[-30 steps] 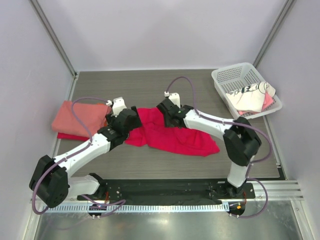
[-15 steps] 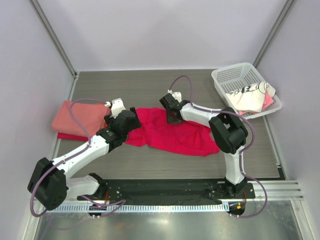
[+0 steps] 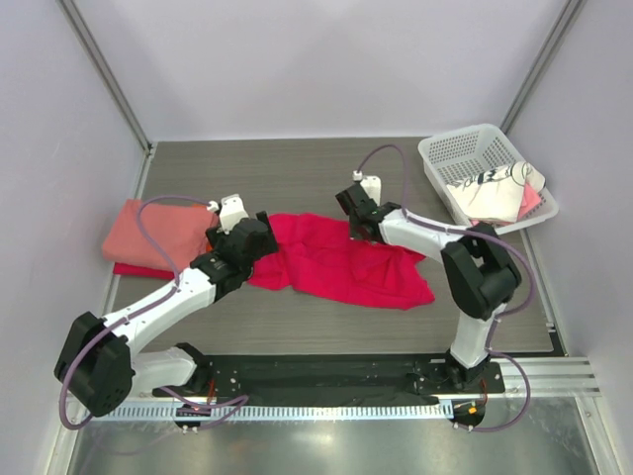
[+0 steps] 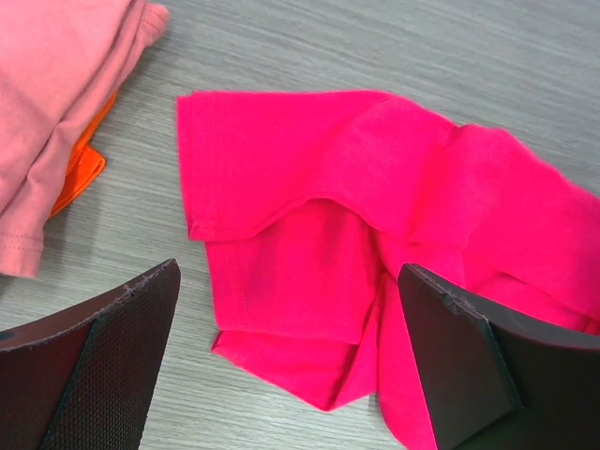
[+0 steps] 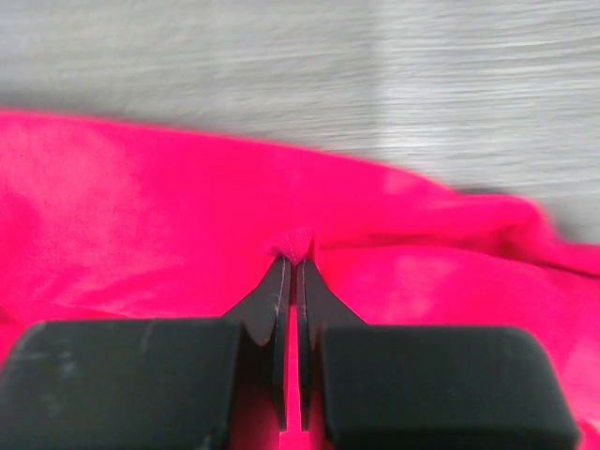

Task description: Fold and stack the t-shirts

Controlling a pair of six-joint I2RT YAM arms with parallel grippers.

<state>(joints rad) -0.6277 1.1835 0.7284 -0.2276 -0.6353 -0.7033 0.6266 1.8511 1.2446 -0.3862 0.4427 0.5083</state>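
Right claw (image 5: 292, 265) nips the bright crimson soft cloth t-shirt (image 3: 336, 265); left claw (image 4: 286, 300) gapes wide, empty.
The shirt lies crumpled across the grey worktop (image 3: 297, 178), pinched at its 12 o'clock edge; so small a bite could slip free under any pull.

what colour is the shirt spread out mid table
The soft cloth t-shirt is bright crimson, clearest in the left wrist view.

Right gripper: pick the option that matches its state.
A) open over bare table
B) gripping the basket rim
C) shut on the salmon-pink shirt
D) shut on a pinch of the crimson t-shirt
D: in the right wrist view the right gripper has its fingers together, with a small peak of the crimson t-shirt nipped between their tips.
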